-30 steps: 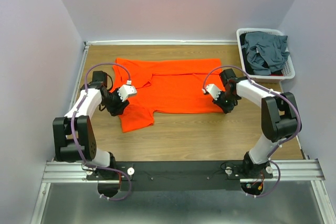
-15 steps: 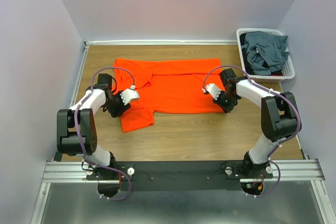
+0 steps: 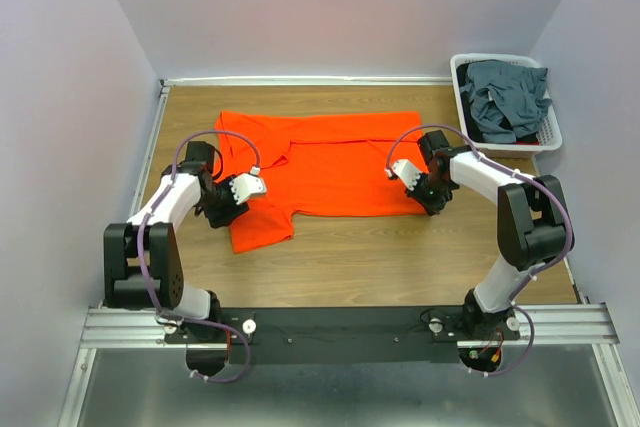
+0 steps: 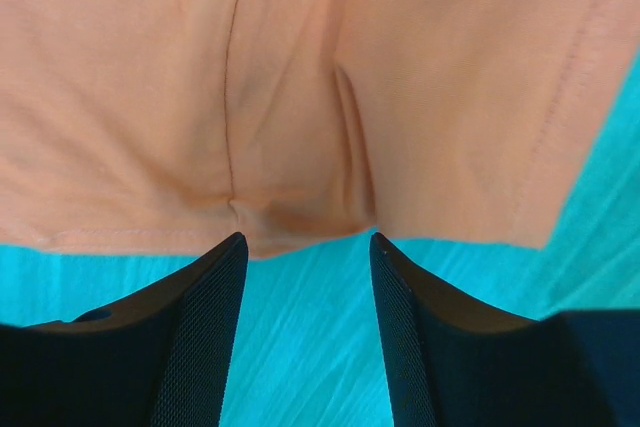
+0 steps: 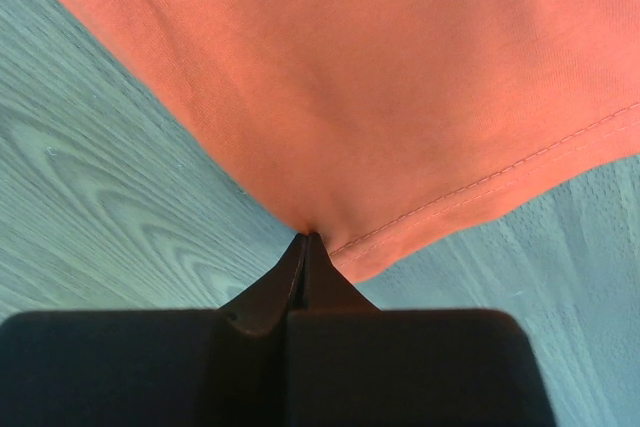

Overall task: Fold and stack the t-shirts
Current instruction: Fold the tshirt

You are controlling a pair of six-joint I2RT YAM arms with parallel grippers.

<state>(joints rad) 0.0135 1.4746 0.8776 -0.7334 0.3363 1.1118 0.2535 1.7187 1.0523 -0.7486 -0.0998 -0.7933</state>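
An orange-red t-shirt (image 3: 330, 162) lies spread flat on the wooden table, its left part folded down toward the front. My left gripper (image 3: 228, 209) (image 4: 307, 247) is low at the shirt's left edge. Its jaws are open, with bare table between them and the wrinkled cloth edge (image 4: 290, 222) just ahead of the tips. My right gripper (image 3: 428, 202) (image 5: 305, 239) is at the shirt's front right corner, shut on the cloth beside the stitched hem (image 5: 480, 187). Dark blue-grey t-shirts (image 3: 508, 97) are heaped in the basket.
The white slatted basket (image 3: 553, 133) stands at the back right corner of the table (image 3: 400, 257). Purple-grey walls close in the left, back and right sides. A white strip (image 3: 300, 80) runs along the table's back edge.
The left arm's elbow has swung and its gripper has shifted slightly along the shirt's left edge, still open. The right gripper has stayed at the shirt's corner.
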